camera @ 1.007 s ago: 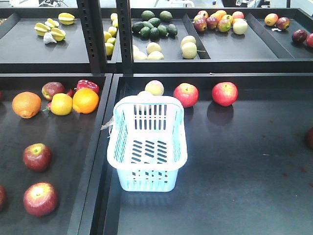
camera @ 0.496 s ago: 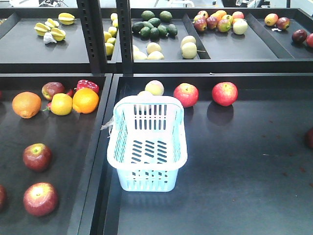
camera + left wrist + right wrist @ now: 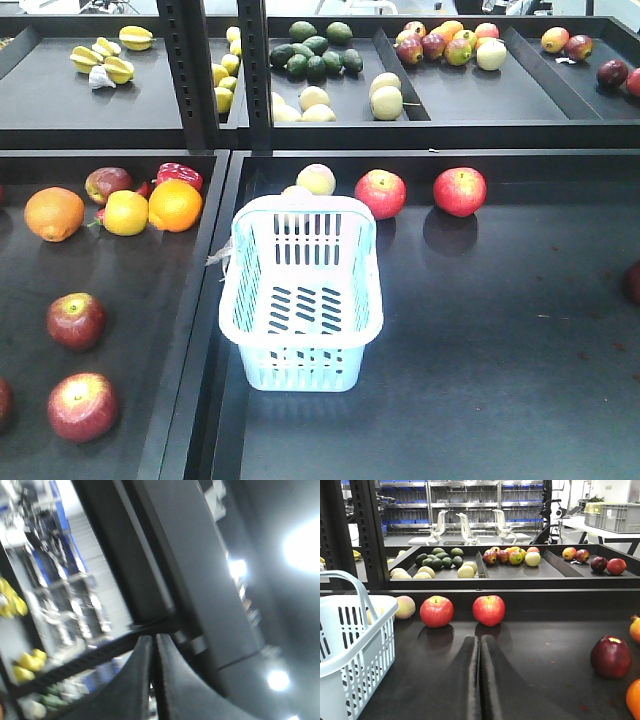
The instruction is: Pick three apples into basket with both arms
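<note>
The pale blue basket (image 3: 303, 368) stands with nothing in it at the left of the right tray. Behind it lie two bright red apples (image 3: 380, 193) (image 3: 459, 191). Two deep red apples with yellow stem patches (image 3: 76, 320) (image 3: 82, 406) rest on the left tray. Neither arm shows in the front view. My right gripper (image 3: 480, 639) is shut and empty, low over the tray, pointing between the same two red apples (image 3: 436, 611) (image 3: 489, 610), with the basket (image 3: 350, 660) to its left. My left gripper (image 3: 152, 639) is shut and empty, aimed at a blurred dark shelf post.
Oranges (image 3: 175, 204) and a yellow fruit (image 3: 125, 212) sit at the back of the left tray. A pale fruit (image 3: 316, 179) lies right behind the basket. A dark red apple (image 3: 611, 656) lies to my right gripper's right. The upper shelf (image 3: 480, 110) holds mixed fruit.
</note>
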You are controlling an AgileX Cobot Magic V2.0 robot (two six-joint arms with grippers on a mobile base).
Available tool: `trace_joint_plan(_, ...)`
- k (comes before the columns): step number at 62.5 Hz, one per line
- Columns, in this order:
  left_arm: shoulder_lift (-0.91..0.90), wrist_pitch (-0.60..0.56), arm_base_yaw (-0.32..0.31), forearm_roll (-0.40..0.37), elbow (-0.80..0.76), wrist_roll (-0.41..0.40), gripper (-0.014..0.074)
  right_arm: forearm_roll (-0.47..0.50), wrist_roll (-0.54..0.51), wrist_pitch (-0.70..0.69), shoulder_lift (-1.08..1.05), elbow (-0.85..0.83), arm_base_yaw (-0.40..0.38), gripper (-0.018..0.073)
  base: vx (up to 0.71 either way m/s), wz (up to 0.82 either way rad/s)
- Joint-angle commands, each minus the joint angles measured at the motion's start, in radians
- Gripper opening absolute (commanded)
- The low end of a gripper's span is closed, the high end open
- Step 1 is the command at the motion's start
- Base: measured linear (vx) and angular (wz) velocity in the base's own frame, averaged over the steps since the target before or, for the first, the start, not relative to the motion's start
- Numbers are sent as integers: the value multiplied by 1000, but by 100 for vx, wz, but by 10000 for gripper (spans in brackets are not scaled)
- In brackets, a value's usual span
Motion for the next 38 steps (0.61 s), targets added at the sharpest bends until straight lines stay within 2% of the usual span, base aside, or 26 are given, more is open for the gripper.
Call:
trace_joint_plan(1, -13, -28, 0, -2, 12, -153, -6, -10, 0, -71, -11, 13, -7, -1, 0, 0)
trace_joint_plan(9, -13, 21, 0, 16, 11, -262, -6, -10, 0, -70, -11, 13, -7, -1, 0, 0)
trace_joint_plan(16, -13, 91, -1, 161, -27, -403, -6, -10, 0, -70, -11, 13, -7, -1, 0, 0)
trace_joint_plan(22, -13, 153, -1, 402, -112, -503, -6, -10, 0, -70, -11, 13, -7, -1, 0, 0)
trace_joint_plan(25, -13, 158, -1, 548, -166, -551, -6, -10, 0, -70, -11, 13, -7, -1, 0, 0)
trace_joint_plan(34, 19, 120, -1, 974, -315, -724, -6, -10, 0, -70, -11, 13, -7, -1, 0, 0)
trace_joint_plan(38, 61, 73, -1, 1148, -366, -833, -6, -10, 0, -70, -11, 13, -7, -1, 0, 0)
